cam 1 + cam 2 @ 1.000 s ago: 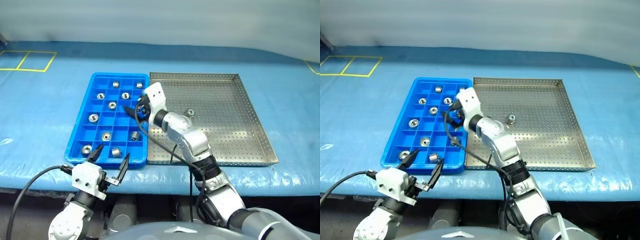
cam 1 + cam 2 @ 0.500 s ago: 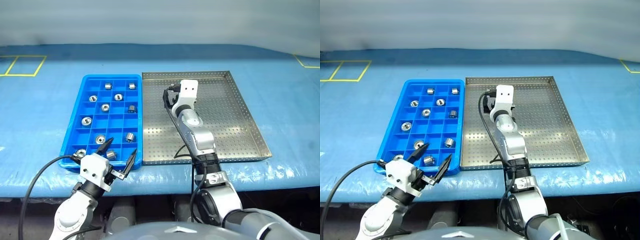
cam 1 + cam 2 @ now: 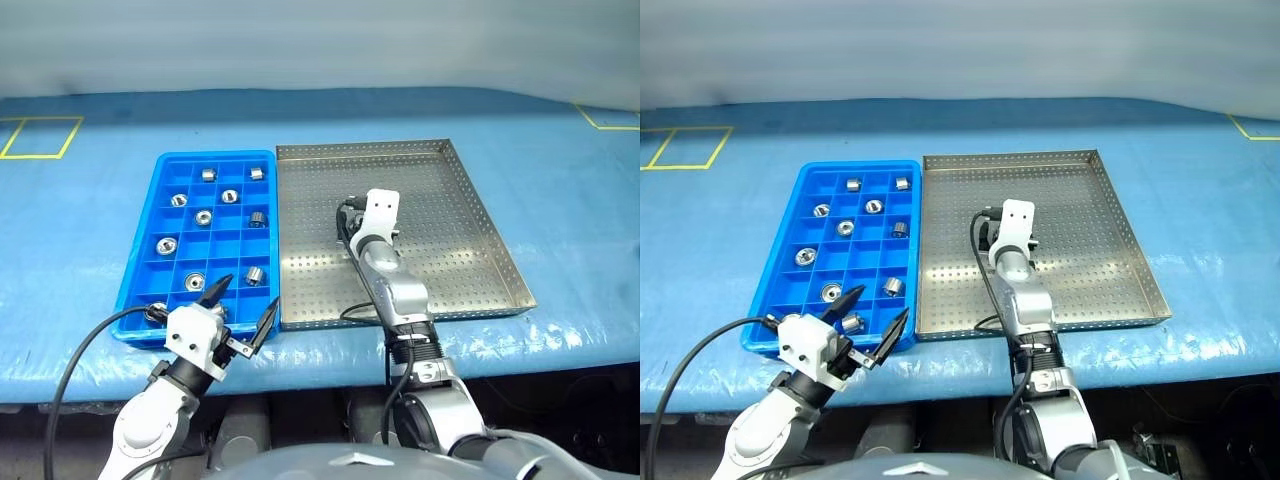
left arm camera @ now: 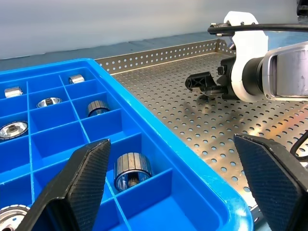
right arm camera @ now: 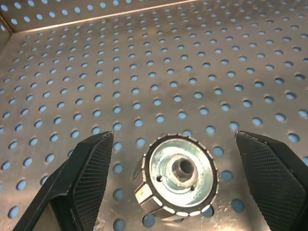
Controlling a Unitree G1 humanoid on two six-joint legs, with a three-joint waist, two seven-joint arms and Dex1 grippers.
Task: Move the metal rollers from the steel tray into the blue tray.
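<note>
Sitting on blue desk (image 3: 80,250): blue tray (image 3: 140,285) w/ steel tray (image 3: 470,235) just beside it, edges nearly touching. Lying in separate compartments of blue tray: approx eleven rollers (image 3: 256,275). Resting on steel tray's perforated floor: one last roller (image 5: 176,174), hole facing up, lying between right gripper (image 5: 175,144) fingers. Right fingers (image 5: 82,185) standing wide apart, either side of roller, not touching it. Left gripper (image 3: 243,312) hovering at blue tray's near corner, fingers (image 4: 79,185) spread apart, gripping nothing.
</note>
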